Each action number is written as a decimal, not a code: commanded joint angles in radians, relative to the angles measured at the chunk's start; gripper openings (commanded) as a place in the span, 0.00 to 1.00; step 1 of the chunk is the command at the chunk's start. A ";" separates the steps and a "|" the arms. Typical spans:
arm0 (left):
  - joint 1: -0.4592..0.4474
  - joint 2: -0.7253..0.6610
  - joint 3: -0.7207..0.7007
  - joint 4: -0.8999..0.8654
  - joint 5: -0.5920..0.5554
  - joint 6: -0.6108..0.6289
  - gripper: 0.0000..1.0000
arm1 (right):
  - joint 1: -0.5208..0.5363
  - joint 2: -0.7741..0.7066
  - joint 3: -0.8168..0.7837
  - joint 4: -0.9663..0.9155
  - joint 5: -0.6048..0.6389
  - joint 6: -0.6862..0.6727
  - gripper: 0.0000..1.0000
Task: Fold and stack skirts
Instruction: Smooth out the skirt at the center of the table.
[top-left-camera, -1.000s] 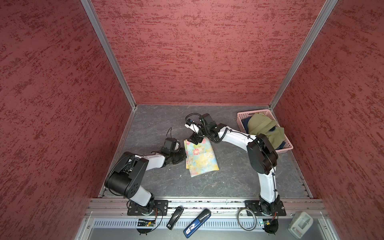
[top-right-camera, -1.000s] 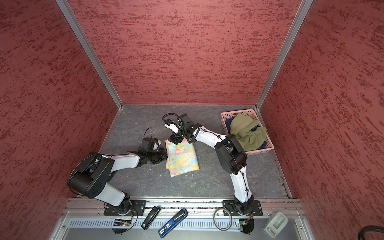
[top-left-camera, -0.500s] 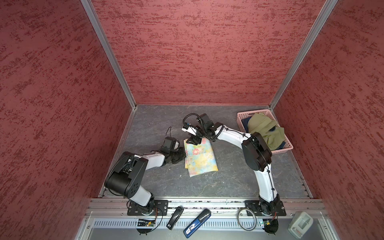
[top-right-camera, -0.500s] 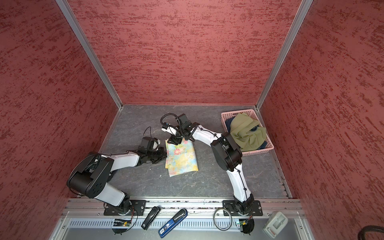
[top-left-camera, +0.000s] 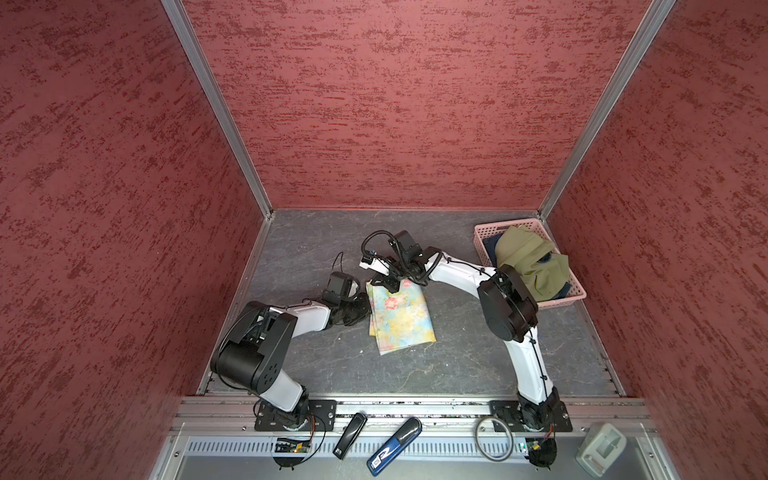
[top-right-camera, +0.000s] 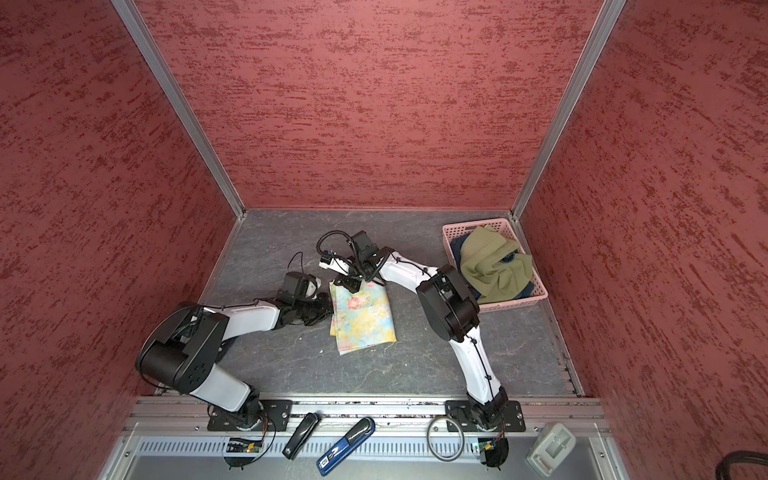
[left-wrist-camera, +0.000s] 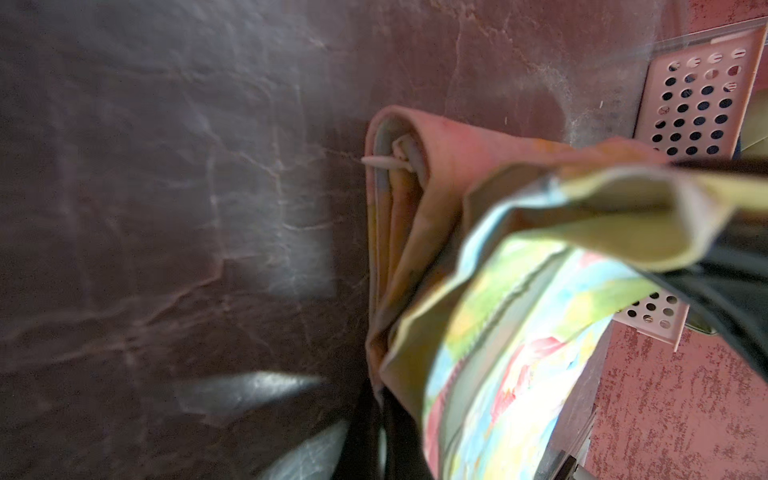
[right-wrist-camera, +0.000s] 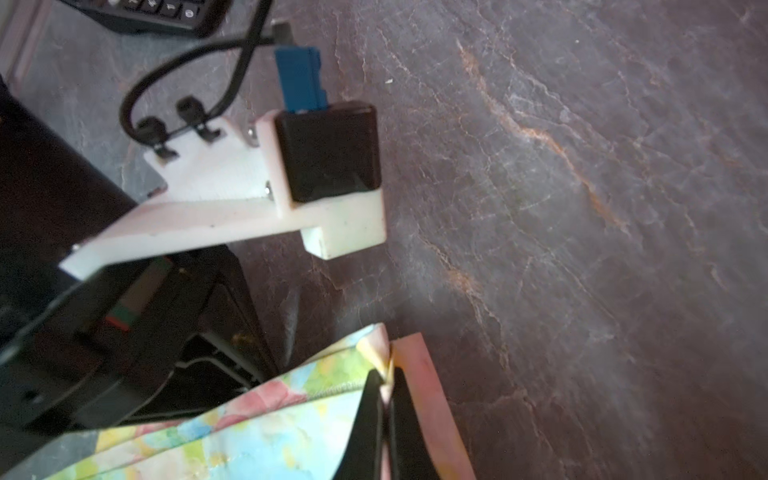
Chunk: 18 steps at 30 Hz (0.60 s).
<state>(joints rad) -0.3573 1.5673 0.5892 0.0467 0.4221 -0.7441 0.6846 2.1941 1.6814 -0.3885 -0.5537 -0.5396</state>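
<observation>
Clamping fully closed on the floral skirt's (top-left-camera: 401, 318) corner and side edge, the right gripper (right-wrist-camera: 386, 399) and left gripper (top-left-camera: 362, 309) could skew its folds by pulling unevenly.

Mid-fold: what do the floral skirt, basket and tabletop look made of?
The floral skirt: probably thin woven cloth, matte; it creases and lies in flat layers. The basket: looks like rigid pink plastic, slightly glossy, walls punched with rows of holes. The tabletop: dark grey, veined like slate, faint sheen; real stone or a printed mat, cannot tell.
</observation>
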 joint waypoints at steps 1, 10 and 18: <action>0.006 -0.002 0.009 -0.011 0.006 0.023 0.00 | 0.003 0.010 0.041 0.023 -0.027 -0.013 0.00; 0.009 0.005 0.002 -0.002 0.009 0.022 0.00 | -0.038 0.007 0.061 0.079 -0.050 0.056 0.00; 0.010 0.007 -0.006 0.002 0.011 0.017 0.00 | -0.086 0.024 0.078 0.131 -0.068 0.110 0.00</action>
<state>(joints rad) -0.3515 1.5673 0.5892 0.0452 0.4221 -0.7437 0.6147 2.1990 1.7138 -0.3115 -0.5869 -0.4450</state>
